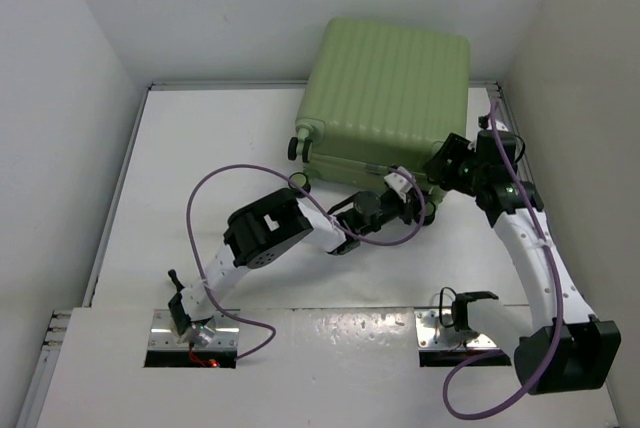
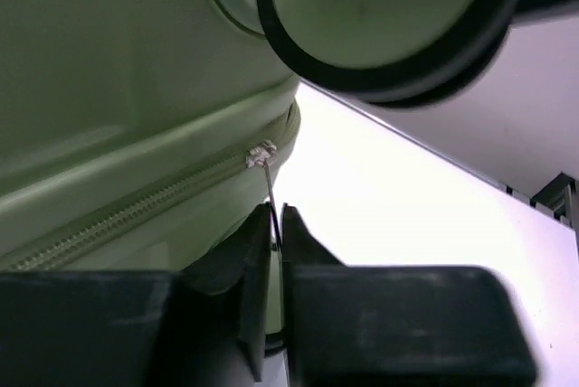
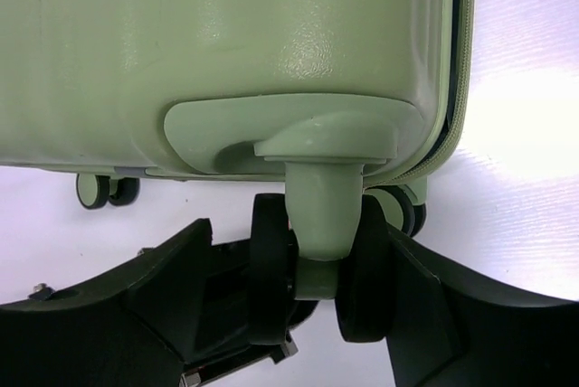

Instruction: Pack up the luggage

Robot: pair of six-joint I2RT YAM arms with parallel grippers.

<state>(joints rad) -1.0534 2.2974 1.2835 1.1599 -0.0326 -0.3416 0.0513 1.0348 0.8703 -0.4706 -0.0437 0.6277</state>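
Luggage (image 1: 390,78) is found at the far side of the white table (image 1: 200,148), close to the back wall: a large light-green hard-shell suitcase with a ribbed shell, laid flat with its lid down. And both arms are seen at its near edge! From above, the left gripper (image 1: 400,188) is seen at the near side of the luggage, while the right gripper (image 1: 447,163) is seen at the near right corner. Over to the left wrist view: the left gripper's black fingers (image 2: 244,251) are drawn almost together, and the thin metal zipper pull (image 2: 270,188) is pinched between them, hanging down from the small silver slider (image 2: 261,154). That slider is seen at the rounded corner of the shell, at the end of the pale green zipper track (image 2: 136,211), which is closed along the stretch to the left. A blurred black-rimmed wheel (image 2: 389,25) is seen just above. Now the right wrist view: the right gripper's fingers (image 3: 172,278) are spread wide, and a double black caster wheel (image 3: 271,269) on its green stem is straddled between them, one finger at each side. The right-hand finger is seen against the wheel; contact on the other side cannot be made out. Another small wheel (image 3: 99,190) is glimpsed at the far corner.
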